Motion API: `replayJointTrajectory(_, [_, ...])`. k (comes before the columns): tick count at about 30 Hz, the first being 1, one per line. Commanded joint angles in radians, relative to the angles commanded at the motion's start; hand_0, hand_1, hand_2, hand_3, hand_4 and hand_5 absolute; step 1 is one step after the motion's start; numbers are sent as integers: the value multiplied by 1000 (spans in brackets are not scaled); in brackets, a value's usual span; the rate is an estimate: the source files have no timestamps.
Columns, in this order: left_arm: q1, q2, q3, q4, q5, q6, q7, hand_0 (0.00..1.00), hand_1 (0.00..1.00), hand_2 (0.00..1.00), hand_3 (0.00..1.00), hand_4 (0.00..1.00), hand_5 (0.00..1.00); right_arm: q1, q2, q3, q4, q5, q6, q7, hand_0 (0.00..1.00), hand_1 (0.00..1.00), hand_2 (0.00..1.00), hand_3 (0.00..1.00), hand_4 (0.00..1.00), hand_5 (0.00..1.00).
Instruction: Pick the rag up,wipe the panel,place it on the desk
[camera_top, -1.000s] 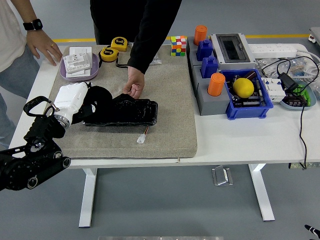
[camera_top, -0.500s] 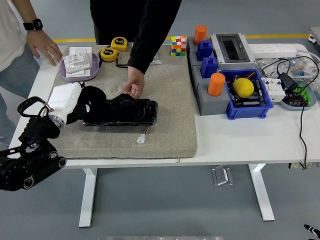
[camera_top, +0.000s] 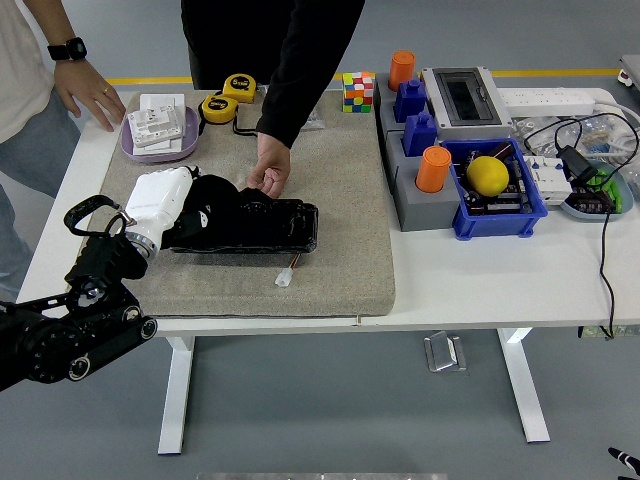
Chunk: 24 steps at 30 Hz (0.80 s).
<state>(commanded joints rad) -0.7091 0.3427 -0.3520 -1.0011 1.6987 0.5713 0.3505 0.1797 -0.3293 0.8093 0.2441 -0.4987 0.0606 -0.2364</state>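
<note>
Head view, all places given from the grey mat (camera_top: 340, 200) on the white table (camera_top: 480, 280).

Panels: one black panel (camera_top: 265, 228), lying flat on the mat's left-centre part.
Rags: one dark rag (camera_top: 215, 205), bunched on the panel's left end.
Left hand: the left hand (camera_top: 190, 208), with a white wrist cover, lies over the mat's left part; its fingers are curled down onto the rag, clenched on it and pressing it against the panel.
Right hand: out of sight.
Person's hands: two; one hand (camera_top: 268, 170) in a black sleeve rests at the panel's far edge, near the mat's middle; another hand (camera_top: 88, 95) rests on the table past the mat's far-left corner.
Tape measures: two yellow tape measures (camera_top: 218, 106) at the mat's far edge.
Tray: one purple tray (camera_top: 140, 148) with white pieces at the mat's far-left corner.
Puzzle cube: one coloured cube (camera_top: 357, 91) at the mat's far-right corner.
Orange cylinders: two orange cylinders (camera_top: 433, 168), just right of the mat.
Blue bin: one blue bin (camera_top: 495, 222) holding a yellow ball (camera_top: 487, 175), right of the mat.
Small connector: one white connector (camera_top: 284, 279) on the mat, just on the near side of the panel.
</note>
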Motion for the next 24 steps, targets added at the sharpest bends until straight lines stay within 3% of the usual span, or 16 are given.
replayJointTrajectory(24, [-53,-89,108,-24,-24,-5,18,204,145,533,470,103,2,6,-14,-16,0,0,7,-3,763,572,702,613,998,560])
